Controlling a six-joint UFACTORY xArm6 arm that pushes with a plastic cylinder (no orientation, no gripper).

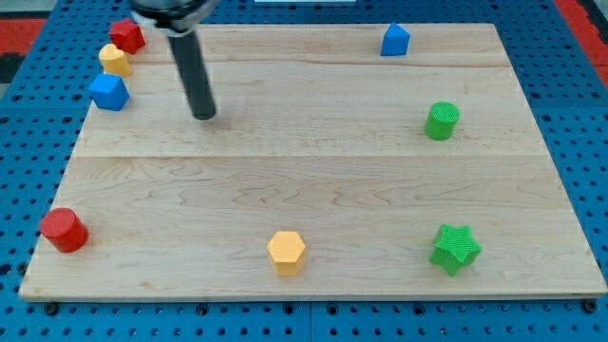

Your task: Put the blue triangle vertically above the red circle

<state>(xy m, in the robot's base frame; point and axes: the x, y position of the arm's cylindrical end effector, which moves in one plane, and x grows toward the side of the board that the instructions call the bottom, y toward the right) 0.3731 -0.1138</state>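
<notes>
- The small blue triangular block (395,40) sits at the top edge of the pale wooden tabletop (313,190), right of centre.
- The red cylindrical block (64,230) sits at the lower left corner, well apart from it.
- My tip (204,115) rests upper left, so the triangle lies far toward the view's right and slightly up.
- The dark rod leans slightly, its upper end cut off by the frame.
- The tool holds nothing and touches no block; the nearest is a blue cube-like block (109,92).
</notes>
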